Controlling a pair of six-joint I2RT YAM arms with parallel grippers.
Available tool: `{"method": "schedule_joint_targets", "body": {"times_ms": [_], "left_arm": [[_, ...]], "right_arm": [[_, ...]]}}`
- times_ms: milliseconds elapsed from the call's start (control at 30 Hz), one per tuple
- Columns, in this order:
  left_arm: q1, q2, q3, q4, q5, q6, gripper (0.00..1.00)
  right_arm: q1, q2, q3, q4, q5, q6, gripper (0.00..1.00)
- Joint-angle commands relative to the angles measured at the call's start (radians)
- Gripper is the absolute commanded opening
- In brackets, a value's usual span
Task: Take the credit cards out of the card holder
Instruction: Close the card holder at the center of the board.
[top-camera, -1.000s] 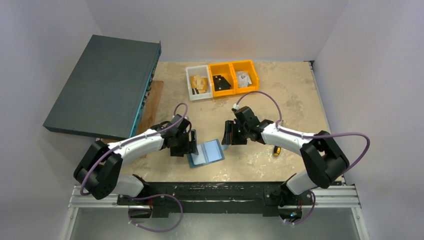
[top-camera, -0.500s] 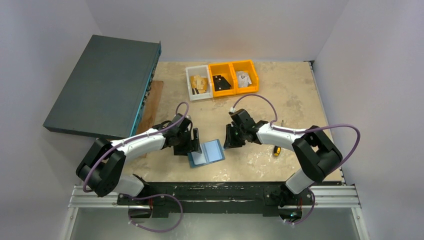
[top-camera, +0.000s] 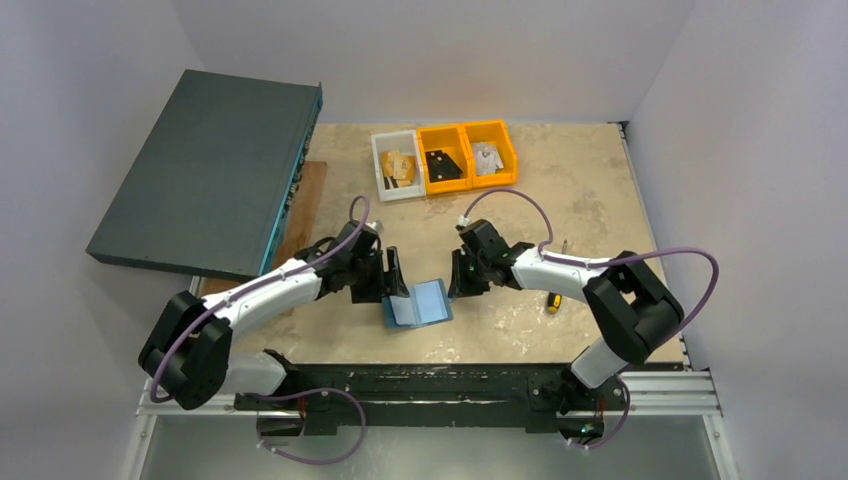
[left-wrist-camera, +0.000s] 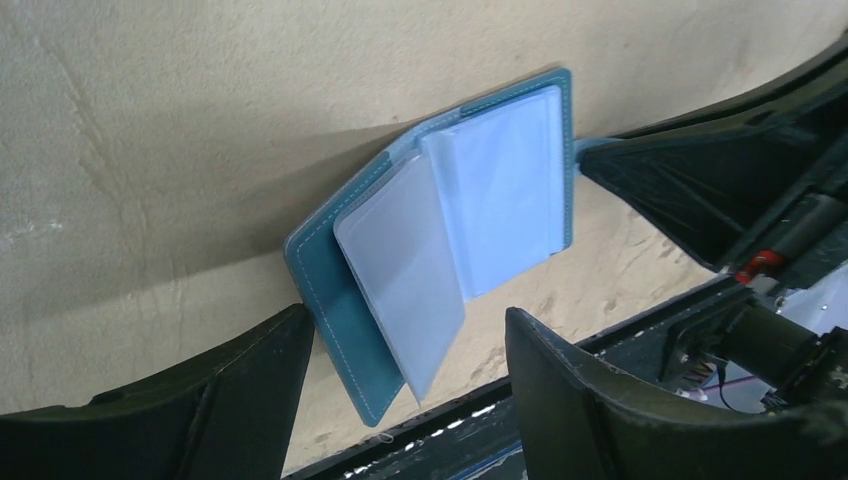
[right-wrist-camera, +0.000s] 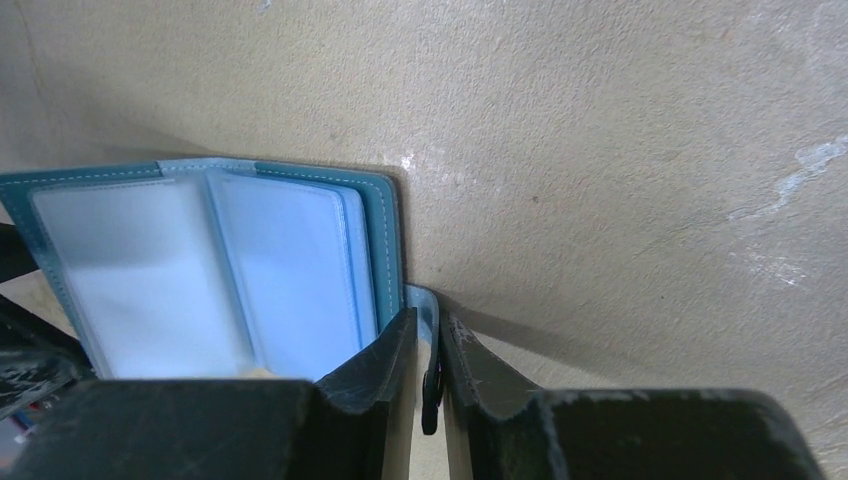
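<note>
The card holder lies open on the table between both arms, teal outside with pale blue translucent sleeves inside. One sleeve leaf stands half lifted. My right gripper is shut on the holder's small closure tab at its right edge. At the holder's left edge my left gripper stands open, its fingers on either side of the near corner, one lifting the left cover. The credit cards cannot be made out inside the cloudy sleeves.
A white bin and two orange bins with small parts stand at the back. A large dark teal box leans over a wooden board on the left. A yellow-handled tool lies by the right arm. The table's front edge is close.
My right gripper has closed on the holder's tab. The left gripper has moved right, up to the holder's left edge, still open.
</note>
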Motion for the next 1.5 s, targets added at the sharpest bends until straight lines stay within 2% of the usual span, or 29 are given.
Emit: {"method": "schedule_joint_targets", "body": {"times_ms": [0,500,933,1067,1467], "left_arm": [[-0.004,-0.015,0.063,0.022,0.04,-0.003,0.69],[-0.048,0.123,0.179,0.09,0.139,-0.009,0.68],[-0.048,0.327,0.246,0.16,0.22,-0.099,0.71],[-0.044,0.368,0.263,0.123,0.191,-0.114,0.72],[-0.028,0.425,0.294,-0.022,0.078,-0.078,0.75]], "right_arm": [[0.013,0.016,0.021,0.021,0.011,-0.003,0.14],[0.025,0.01,0.018,0.081,-0.032,0.068,0.14],[0.026,0.005,0.0,0.106,-0.042,0.103,0.14],[0.025,-0.008,-0.005,0.101,-0.037,0.104,0.14],[0.025,-0.109,-0.012,0.051,-0.016,0.102,0.26]]}}
